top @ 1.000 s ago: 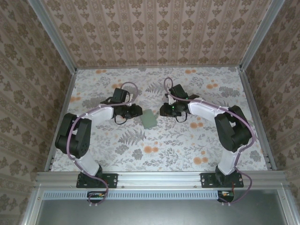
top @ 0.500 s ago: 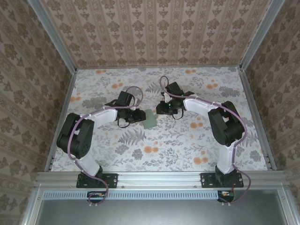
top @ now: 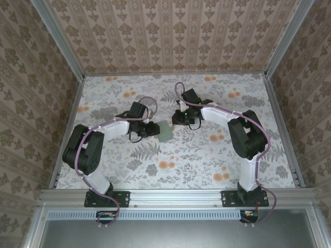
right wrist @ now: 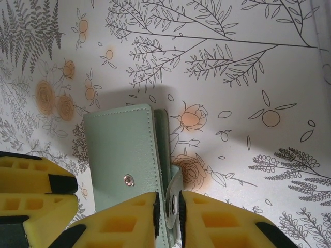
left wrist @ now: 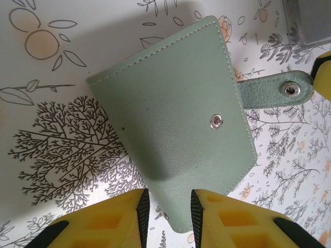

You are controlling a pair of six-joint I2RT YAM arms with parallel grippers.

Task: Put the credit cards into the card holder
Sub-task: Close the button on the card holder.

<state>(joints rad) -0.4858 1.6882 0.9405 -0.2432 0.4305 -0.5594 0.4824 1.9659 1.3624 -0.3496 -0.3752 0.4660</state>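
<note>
The card holder (top: 166, 130) is a closed dull green wallet lying flat on the floral table, midway between the two arms. In the left wrist view its front (left wrist: 170, 129) carries a snap stud, and its strap (left wrist: 269, 92) sticks out to the right. My left gripper (left wrist: 168, 222) stands open astride the holder's near corner, with table showing beside the left pad. My right gripper (right wrist: 168, 217) is part open over the strap (right wrist: 175, 199) at the holder's (right wrist: 119, 150) edge. From above, the left gripper (top: 155, 129) and right gripper (top: 177, 120) flank the holder. The credit cards are out of view.
Wallpapered walls on aluminium rails close the table at the left (top: 67, 129), right (top: 282, 129) and back. Bare floral cloth (top: 170, 165) stretches between the holder and the arm bases. The left gripper's yellow fingers (right wrist: 31, 191) sit close beside the right gripper.
The right gripper has moved left and back to the holder's edge and narrowed over the strap. The left gripper shifted slightly toward the arm bases; the holder stayed put.
</note>
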